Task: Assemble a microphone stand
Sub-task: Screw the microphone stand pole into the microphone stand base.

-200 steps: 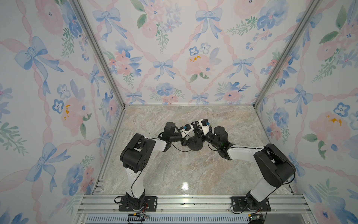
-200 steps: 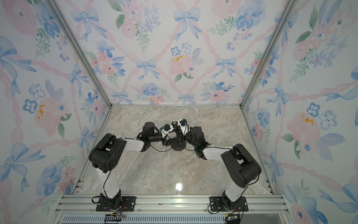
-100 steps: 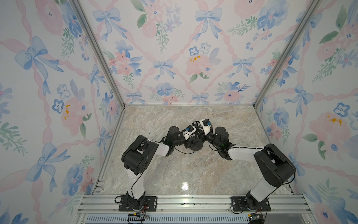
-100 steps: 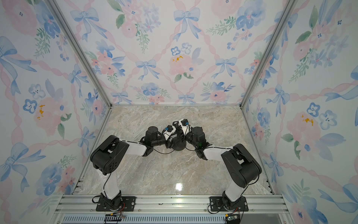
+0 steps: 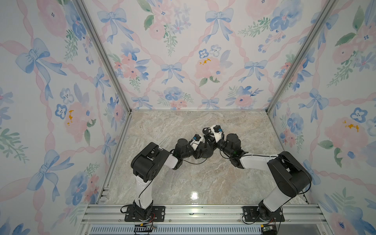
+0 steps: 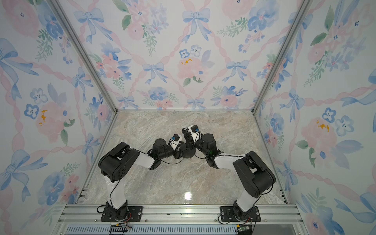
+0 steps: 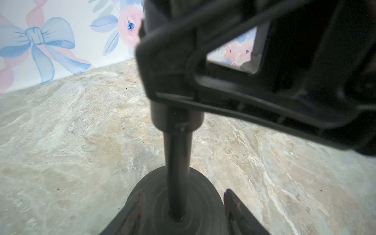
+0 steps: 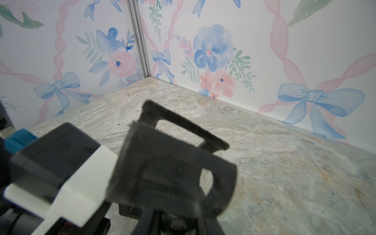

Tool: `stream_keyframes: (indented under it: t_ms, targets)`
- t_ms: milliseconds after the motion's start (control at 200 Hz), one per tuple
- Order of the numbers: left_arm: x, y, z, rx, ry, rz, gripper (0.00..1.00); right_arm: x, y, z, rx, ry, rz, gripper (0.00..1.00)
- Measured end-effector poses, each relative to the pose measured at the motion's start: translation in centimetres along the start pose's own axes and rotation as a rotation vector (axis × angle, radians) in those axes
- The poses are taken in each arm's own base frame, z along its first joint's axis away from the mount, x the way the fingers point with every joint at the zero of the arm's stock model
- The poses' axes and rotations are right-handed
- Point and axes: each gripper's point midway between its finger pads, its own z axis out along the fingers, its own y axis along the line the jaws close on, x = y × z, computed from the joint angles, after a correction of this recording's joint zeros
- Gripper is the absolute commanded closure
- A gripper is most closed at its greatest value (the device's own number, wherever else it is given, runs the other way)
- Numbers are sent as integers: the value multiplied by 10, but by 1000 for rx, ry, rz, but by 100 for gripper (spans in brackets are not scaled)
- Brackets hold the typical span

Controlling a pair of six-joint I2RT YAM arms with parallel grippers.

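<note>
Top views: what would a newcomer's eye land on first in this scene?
Probably the wallpaper of blue bows and pink flowers on all three walls around the marble table. Next, the left arm and right arm, bent inward and meeting mid-table at a small black microphone stand; the left wrist view shows its rod upright in the round base.

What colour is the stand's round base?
The base is black, like the rod standing in it; clearest in the left wrist view.
</note>
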Motion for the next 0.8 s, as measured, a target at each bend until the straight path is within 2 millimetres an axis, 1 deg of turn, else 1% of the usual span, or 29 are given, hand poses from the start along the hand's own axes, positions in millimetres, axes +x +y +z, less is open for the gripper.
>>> stream_keyframes:
  t_ms: [150,245,350,445,555,665,690,800]
  targets:
    - [0,16,3,-26,-4,-67,42,0,0,0,-1,0,0,90]
    - [-3,15,5,-15,-11,-81,43,0,1,0,-1,0,-1,90]
    - [-11,12,10,-4,-28,-86,45,0,1,0,-1,0,-1,90]
    - [-17,10,14,3,-42,-96,52,0,1,0,-1,0,-1,90]
    - [-17,7,19,26,-44,-109,60,0,1,0,-1,1,-1,90]
    - [-15,1,22,51,-38,-112,77,0,1,0,-1,1,0,90]
    - [-14,-1,23,59,-36,-119,78,0,1,0,-1,1,-1,90]
    - [-14,-3,24,70,-42,-90,79,1,0,0,1,2,1,90]
